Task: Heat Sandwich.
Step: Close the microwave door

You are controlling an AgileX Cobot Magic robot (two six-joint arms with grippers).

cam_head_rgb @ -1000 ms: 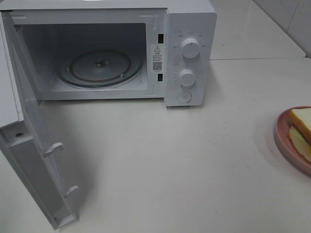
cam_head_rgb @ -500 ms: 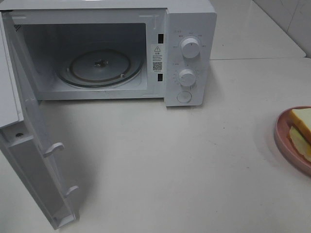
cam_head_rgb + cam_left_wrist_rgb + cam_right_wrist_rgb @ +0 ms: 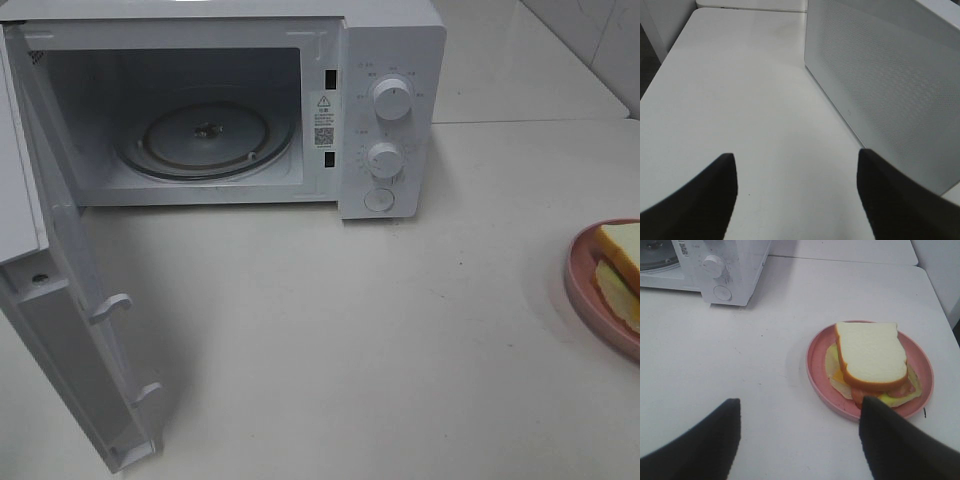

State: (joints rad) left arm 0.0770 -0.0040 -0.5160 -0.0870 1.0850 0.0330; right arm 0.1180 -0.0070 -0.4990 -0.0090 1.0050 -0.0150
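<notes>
The sandwich [image 3: 871, 357] lies on a round pink plate [image 3: 816, 365], white bread on top with yellow and reddish filling showing at its edges. In the exterior high view the sandwich [image 3: 622, 265] and plate [image 3: 580, 285] are cut by the right edge. The white microwave [image 3: 390, 40] stands at the back with its door [image 3: 70, 330] swung wide open and the glass turntable [image 3: 205, 135] bare. My right gripper [image 3: 799, 437] hovers open, short of the plate. My left gripper [image 3: 796, 192] is open over bare table beside the microwave's open door [image 3: 890, 80]. Neither gripper shows in the exterior high view.
The open door juts forward along the left of the table. Two knobs [image 3: 392, 98] and a round button [image 3: 379, 200] sit on the microwave's right panel. A white tiled wall [image 3: 600, 40] rises at the back right. The table edge [image 3: 660, 70] runs beside my left gripper.
</notes>
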